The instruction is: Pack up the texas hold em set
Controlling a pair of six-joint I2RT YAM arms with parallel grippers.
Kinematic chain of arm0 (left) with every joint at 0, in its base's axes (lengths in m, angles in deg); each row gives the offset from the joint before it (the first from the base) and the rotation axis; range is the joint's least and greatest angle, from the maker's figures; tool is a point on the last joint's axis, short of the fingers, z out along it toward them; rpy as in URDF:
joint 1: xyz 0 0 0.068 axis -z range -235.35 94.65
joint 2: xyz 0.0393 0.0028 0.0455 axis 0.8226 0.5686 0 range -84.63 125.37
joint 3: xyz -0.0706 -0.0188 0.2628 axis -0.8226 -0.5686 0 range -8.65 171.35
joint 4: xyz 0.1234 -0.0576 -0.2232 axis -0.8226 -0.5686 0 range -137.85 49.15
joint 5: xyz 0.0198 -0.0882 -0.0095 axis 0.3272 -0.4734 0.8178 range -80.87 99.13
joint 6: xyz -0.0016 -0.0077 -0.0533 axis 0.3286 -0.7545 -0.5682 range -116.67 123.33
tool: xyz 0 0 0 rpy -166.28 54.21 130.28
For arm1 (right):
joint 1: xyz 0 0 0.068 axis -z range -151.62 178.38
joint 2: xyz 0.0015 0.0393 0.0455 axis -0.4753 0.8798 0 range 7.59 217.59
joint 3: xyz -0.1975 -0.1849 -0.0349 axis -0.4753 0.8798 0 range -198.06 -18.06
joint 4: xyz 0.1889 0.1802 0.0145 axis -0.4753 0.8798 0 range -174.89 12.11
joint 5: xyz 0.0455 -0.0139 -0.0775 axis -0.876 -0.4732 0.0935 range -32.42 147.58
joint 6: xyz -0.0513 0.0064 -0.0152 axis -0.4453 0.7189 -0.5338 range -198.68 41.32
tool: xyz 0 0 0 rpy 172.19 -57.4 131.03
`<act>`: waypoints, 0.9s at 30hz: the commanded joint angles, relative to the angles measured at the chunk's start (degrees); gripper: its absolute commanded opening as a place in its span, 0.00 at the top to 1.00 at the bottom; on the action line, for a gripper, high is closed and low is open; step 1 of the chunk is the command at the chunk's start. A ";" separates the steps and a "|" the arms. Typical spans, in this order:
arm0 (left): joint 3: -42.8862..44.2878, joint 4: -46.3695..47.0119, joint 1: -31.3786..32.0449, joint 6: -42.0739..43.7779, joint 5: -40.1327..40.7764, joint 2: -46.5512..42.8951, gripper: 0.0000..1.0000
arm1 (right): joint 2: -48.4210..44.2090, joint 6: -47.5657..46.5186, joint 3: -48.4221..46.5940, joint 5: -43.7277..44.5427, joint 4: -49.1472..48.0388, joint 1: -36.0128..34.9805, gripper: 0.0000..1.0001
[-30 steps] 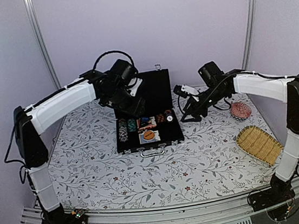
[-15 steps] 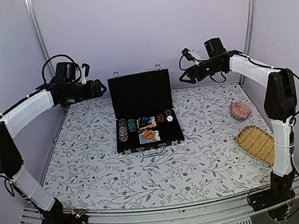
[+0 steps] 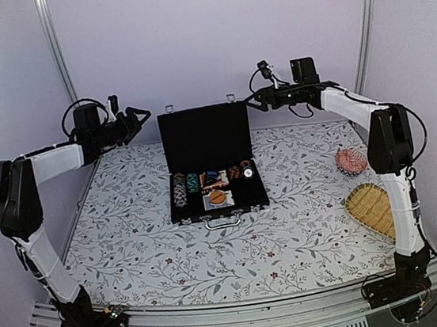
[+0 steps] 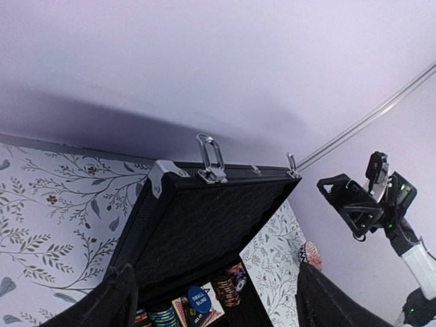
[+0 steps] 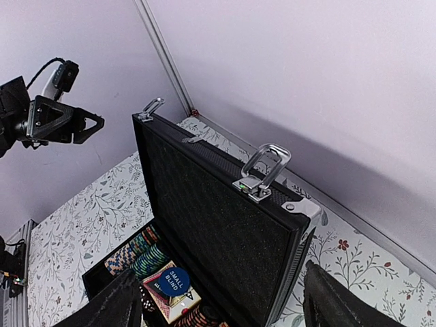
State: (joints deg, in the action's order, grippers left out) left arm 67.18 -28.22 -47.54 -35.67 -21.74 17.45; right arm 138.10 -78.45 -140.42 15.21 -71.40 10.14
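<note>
The black case (image 3: 204, 137) stands open at mid-table with its lid upright. Its base holds rows of multicoloured chips (image 3: 179, 188), cards (image 3: 214, 181) and an orange disc (image 3: 218, 198); the silver handle (image 3: 222, 222) faces the front. My left gripper (image 3: 139, 114) is open and empty, in the air just left of the lid's top left corner. My right gripper (image 3: 255, 101) is open and empty, just right of the top right corner. The left wrist view shows the lid (image 4: 204, 225), a latch (image 4: 211, 160) and a blue disc (image 4: 198, 298). The right wrist view shows the lid (image 5: 218, 231) and a latch (image 5: 262, 170).
A red patterned round dish (image 3: 351, 161) and a woven yellow basket (image 3: 377, 209) lie on the right of the floral tablecloth. The back wall is close behind the lid. Metal posts stand at both back corners.
Both arms have risen away from the case's base and swung back, the left one also outward. Both grippers now sit high beside the lid's top corners, pointing toward each other.
</note>
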 commanded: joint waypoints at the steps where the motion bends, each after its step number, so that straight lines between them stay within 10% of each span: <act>1: 3.32 7.72 -0.29 -5.99 -5.00 4.15 0.20 | 5.56 6.32 -3.08 -3.11 -6.01 0.56 0.16; 27: 5.94 10.21 7.30 -8.13 -9.84 8.78 0.22 | 5.12 3.65 0.02 -19.83 -7.84 -2.29 0.21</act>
State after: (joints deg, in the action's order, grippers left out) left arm 76.32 -19.04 -41.50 -44.81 -31.21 31.07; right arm 150.39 -69.91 -145.36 1.05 -82.06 10.49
